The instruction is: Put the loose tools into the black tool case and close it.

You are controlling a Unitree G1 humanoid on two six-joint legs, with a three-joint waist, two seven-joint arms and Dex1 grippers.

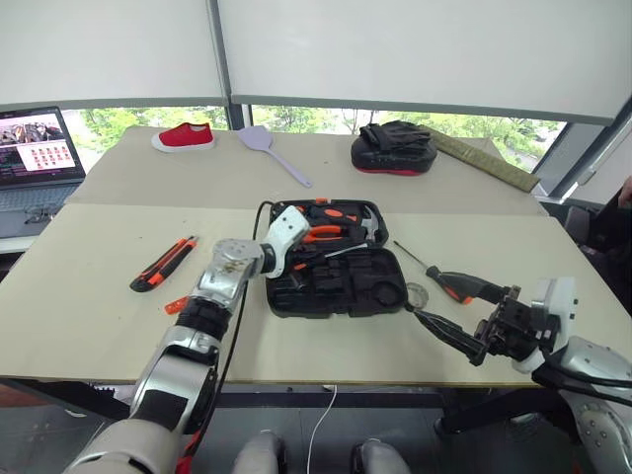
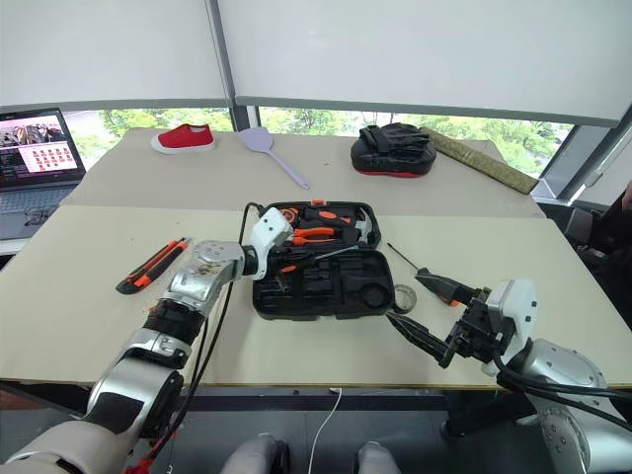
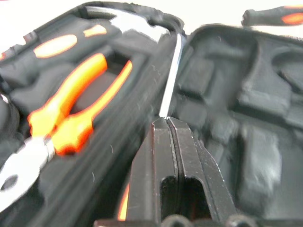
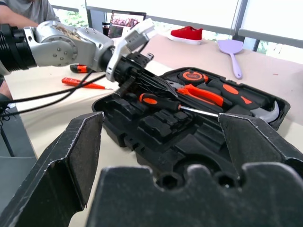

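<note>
Flat black moulded-plastic tool case (image 1: 336, 259) lies open at mid-bench, shaped recesses showing in both halves; far half holds orange-handled pliers (image 1: 321, 234) and a hammer with curved steel claw (image 4: 265, 112); left gripper (image 4: 135, 71) over the case's left part, jaws together at an orange-and-black screwdriver but not gripping it, its thin steel shaft lying across the hinge line; right gripper (image 1: 444, 331) just right of the case, jaws wide apart, holding nothing; second screwdriver (image 1: 459, 283) and small grey tape roll (image 1: 417, 293) right of the case; slim orange-and-black utility knife (image 1: 163, 263) well left of it; smooth pale board bench (image 1: 89, 296).
</note>
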